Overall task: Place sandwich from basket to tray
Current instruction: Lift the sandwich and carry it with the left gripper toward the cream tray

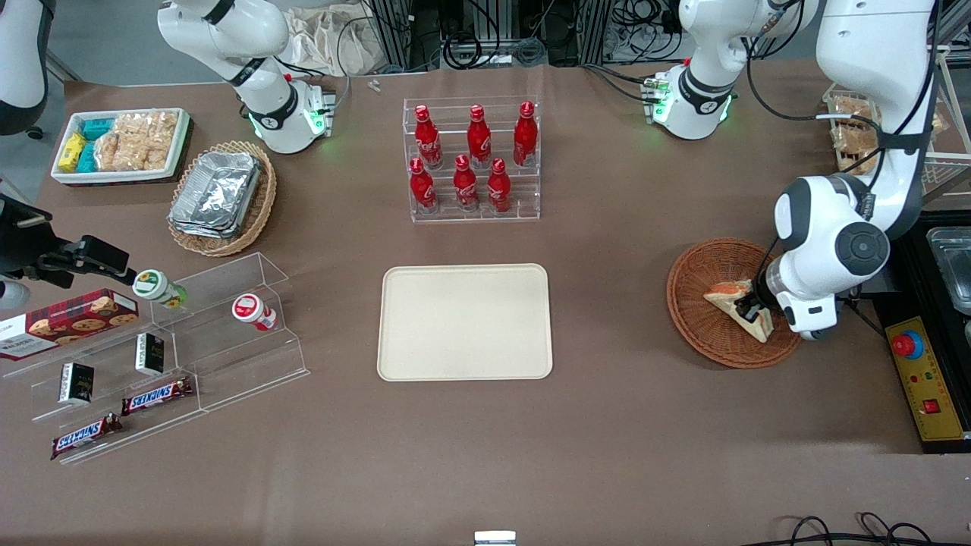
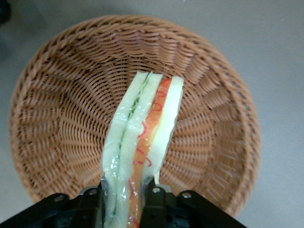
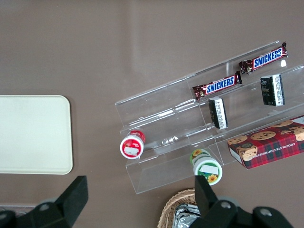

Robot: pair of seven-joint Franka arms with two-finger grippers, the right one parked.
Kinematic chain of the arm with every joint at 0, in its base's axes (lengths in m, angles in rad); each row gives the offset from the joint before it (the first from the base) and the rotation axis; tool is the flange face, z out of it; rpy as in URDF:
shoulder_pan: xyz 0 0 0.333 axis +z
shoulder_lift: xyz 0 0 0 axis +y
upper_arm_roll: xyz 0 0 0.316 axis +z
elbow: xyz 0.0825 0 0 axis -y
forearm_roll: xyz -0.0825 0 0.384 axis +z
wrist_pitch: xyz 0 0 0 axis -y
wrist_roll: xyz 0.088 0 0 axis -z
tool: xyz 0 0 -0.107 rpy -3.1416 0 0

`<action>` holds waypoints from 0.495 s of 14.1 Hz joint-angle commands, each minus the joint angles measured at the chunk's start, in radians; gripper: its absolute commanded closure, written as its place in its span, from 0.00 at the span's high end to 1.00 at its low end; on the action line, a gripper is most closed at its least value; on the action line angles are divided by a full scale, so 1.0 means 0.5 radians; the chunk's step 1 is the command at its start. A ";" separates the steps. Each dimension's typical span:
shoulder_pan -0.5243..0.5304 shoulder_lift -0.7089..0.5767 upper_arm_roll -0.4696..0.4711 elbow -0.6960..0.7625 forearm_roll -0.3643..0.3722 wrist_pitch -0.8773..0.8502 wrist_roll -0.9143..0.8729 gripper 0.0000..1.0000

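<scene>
The sandwich (image 2: 142, 142) is a soft triangular wedge of pale bread in clear wrap, with green and red-orange filling in stripes along its cut edge. It stands on edge within the basket (image 1: 702, 311); whether it touches the weave or hangs just above it I cannot tell. Its long axis runs straight through the gripper (image 2: 123, 197), so its middle sits between the two black fingers and the rest of the wedge juts out on both sides over the basket floor. The jaws are narrow, pressed against the bread faces on either side and holding the wedge near its middle.

The basket is round and shallow, reddish-brown wicker with a raised rim, toward the working arm's end of the table. The tray (image 1: 465, 321), flat, cream-beige, round-cornered and low-rimmed, lies well apart from it toward the table's middle.

So the coming move, as I judge it, turns on lifting the wedge above the wicker rim and then carrying it sideways to the tray. Held near its middle, the soft bread could sag or slip
</scene>
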 commanded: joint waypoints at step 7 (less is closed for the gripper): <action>-0.009 -0.001 -0.354 1.076 0.002 -0.996 -0.021 0.00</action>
